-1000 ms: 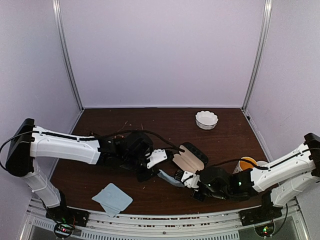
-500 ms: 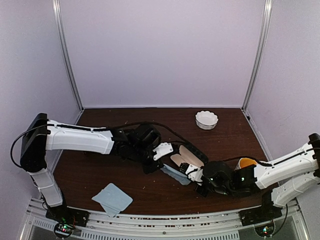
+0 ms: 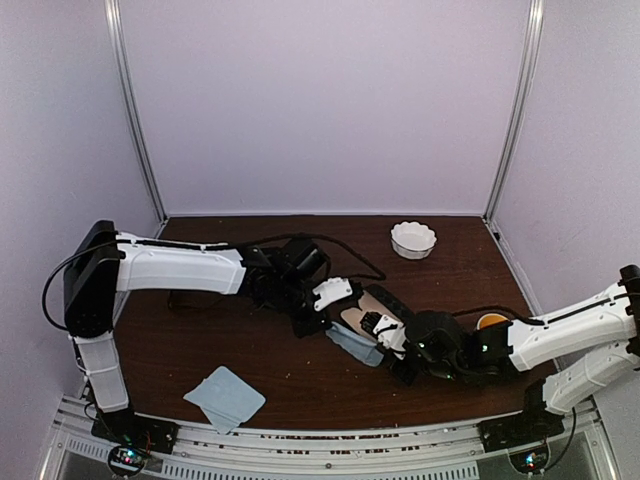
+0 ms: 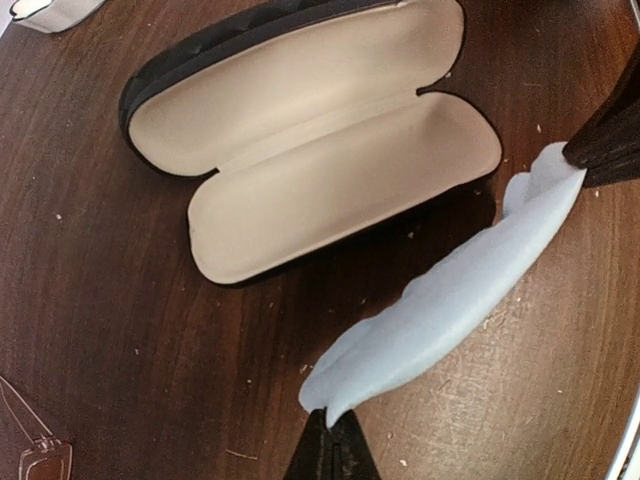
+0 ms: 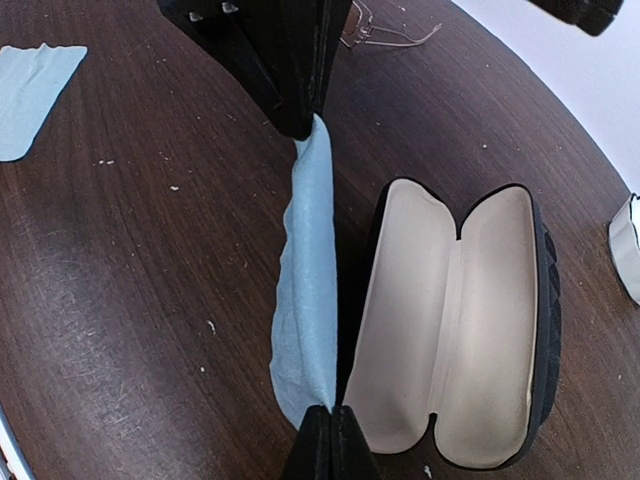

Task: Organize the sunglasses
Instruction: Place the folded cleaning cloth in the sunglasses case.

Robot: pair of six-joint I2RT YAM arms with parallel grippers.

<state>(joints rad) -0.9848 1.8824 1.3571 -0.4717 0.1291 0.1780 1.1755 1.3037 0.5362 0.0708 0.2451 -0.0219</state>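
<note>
Beside the open case (image 4: 330, 170), a blue cloth (image 4: 450, 300) in both tight jaws; axis of wire sunglasses (image 5: 380, 41) unclear.

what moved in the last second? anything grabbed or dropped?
Both arms shifted right and away from their bases, carrying the cloth stretched between the left gripper and right gripper. Both stayed shut on it; nothing was released. The case, bowl and spare cloth look unmoved.

Left arm (image 3: 180, 270) and right arm (image 3: 560, 335) stretch inward, jaws pinched tight.
</note>
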